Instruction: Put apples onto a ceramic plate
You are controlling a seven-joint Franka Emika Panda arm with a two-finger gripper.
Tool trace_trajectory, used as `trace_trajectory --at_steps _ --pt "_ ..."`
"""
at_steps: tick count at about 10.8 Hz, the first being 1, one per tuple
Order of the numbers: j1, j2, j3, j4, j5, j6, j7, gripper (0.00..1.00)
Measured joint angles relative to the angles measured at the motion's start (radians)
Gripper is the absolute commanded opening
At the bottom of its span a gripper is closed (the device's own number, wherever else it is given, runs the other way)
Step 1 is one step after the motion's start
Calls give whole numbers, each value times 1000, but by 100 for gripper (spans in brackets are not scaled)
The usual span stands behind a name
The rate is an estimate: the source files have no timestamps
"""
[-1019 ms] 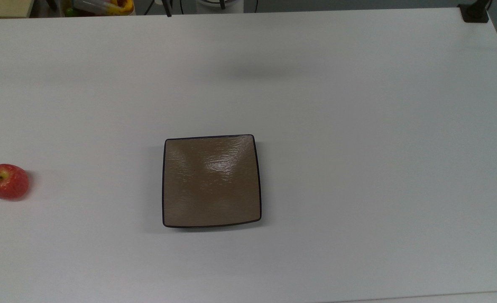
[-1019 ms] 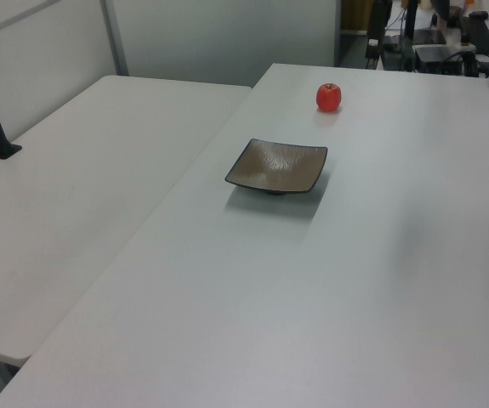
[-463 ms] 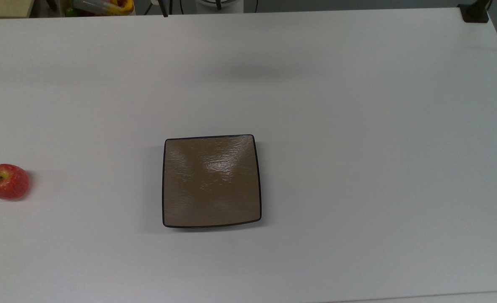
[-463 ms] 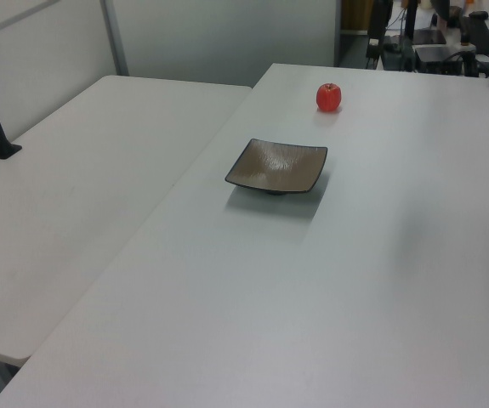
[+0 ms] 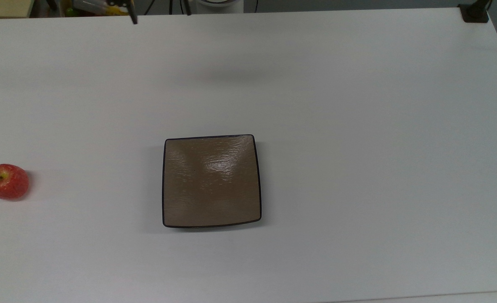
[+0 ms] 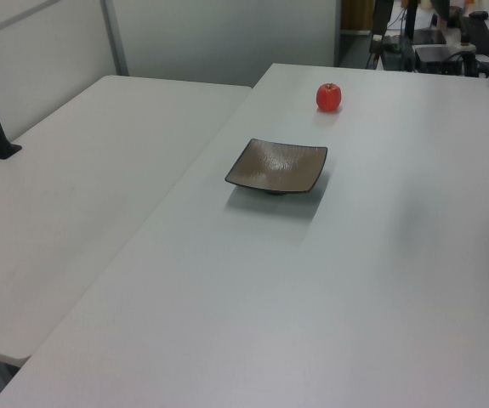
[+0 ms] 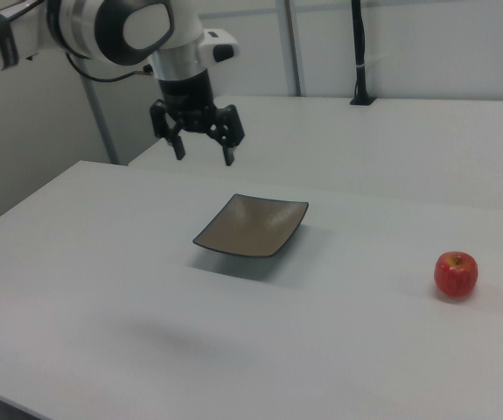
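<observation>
Item: apple (image 7: pixel 456 275), single, small, red, stem up, resting on the white surface (image 7: pixel 338 350) at lower right of the right view; same apple (image 5: pixel 7 181) at far left edge of the top view, mid-height; same apple (image 6: pixel 329 97) at upper centre of the left view, beyond the plate. Item: ceramic plate (image 7: pixel 253 227), square, brown, dark-rimmed, bare, at centre of the right view; plate (image 5: pixel 211 181) just left of centre in the top view; plate (image 6: pixel 276 165) above centre in the left view. Item: gripper (image 7: pixel 202 145), black, pointing down, hung above the surface at upper left of the right view, in front of and above the plate; jaws spread, nothing between them. Governing relation: apple well apart from the jaws, lying down and toward the right view's right. Apple well apart from the plate also, touching only the surface. Long axis: none to speak of, apple near round, so any approach angle about the stem likely to serve. Judged stage: reach toward the apple not yet made; grasp, carry and release onto the plate all outstanding. Judged requirement: sideways travel, then descent over the apple.
</observation>
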Motion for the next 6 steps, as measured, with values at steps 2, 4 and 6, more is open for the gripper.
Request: trace_trajectory --at_steps 2,4,6 --pt "-34 38 -26 43 0 44 -62 100" --pt "-69 63 -47 57 0 147 -90 100" --pt "-108 93 -48 58 6 271 -90 100"
